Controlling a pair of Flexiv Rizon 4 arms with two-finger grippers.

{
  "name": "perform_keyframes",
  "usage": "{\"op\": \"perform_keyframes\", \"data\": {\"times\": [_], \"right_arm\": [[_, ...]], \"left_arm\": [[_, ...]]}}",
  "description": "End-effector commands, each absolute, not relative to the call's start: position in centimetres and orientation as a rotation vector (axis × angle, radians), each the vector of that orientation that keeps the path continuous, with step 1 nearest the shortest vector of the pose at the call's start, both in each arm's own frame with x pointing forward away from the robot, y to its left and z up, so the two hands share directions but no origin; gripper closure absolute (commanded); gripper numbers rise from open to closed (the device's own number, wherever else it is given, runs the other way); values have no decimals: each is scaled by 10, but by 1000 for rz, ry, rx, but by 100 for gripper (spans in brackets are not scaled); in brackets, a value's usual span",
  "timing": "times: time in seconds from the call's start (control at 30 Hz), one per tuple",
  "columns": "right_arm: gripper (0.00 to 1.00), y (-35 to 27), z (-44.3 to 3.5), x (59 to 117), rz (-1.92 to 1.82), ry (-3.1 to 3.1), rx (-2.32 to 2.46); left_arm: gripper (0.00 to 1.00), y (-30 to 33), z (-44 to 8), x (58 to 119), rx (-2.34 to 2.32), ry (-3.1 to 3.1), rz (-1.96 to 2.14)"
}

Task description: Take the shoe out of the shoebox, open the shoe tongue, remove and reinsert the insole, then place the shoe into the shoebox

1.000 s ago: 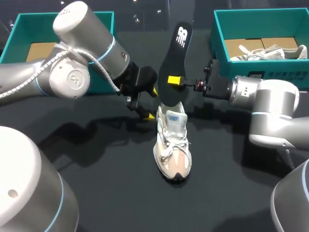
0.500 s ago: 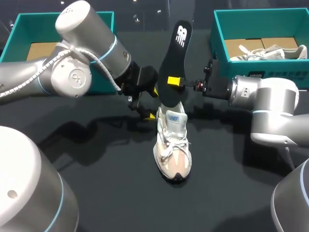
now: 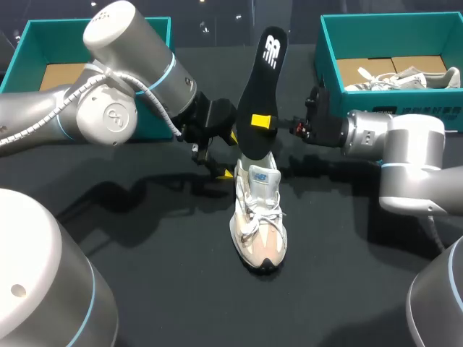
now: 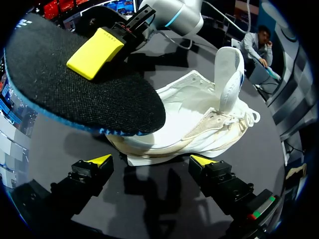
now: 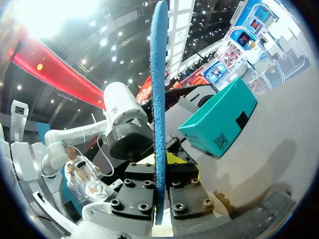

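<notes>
head view: right shoebox point(image 3: 329, 50) holds a pale shoe point(image 3: 405, 78).

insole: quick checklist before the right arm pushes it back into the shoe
1. Grip on the insole: ok, the right gripper is shut on it, one finger on each face.
2. Tongue lifted clear of the opening: ok, it stands upright.
3. Shoe sitting on its sole on the table: ok.
4. Insole's lower end lined up with the opening: cannot tell, the insole itself hides the collar.
5. Shoe braced against the push: not ok, the left gripper is open beside the shoe and not touching it, so the shoe may slide.
</notes>
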State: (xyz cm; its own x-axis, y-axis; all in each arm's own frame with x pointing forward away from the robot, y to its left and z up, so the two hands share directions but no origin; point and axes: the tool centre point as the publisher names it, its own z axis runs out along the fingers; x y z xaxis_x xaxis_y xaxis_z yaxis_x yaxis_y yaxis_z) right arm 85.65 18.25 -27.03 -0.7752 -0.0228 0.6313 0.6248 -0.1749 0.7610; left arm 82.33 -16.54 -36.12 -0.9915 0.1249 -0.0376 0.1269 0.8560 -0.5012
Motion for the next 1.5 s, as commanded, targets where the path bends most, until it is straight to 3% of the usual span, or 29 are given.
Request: {"op": "perform_keyframes", "data": {"times": [0.03,1.5], "right_arm": [[100,184,-277,858,-2012,-1642,-649],[100,183,-317,832,-1976,-1742,-632]], "left_arm": [[0,-166,-362,824,207,3024,-815],[0,-166,-362,824,207,3024,-815]]}}
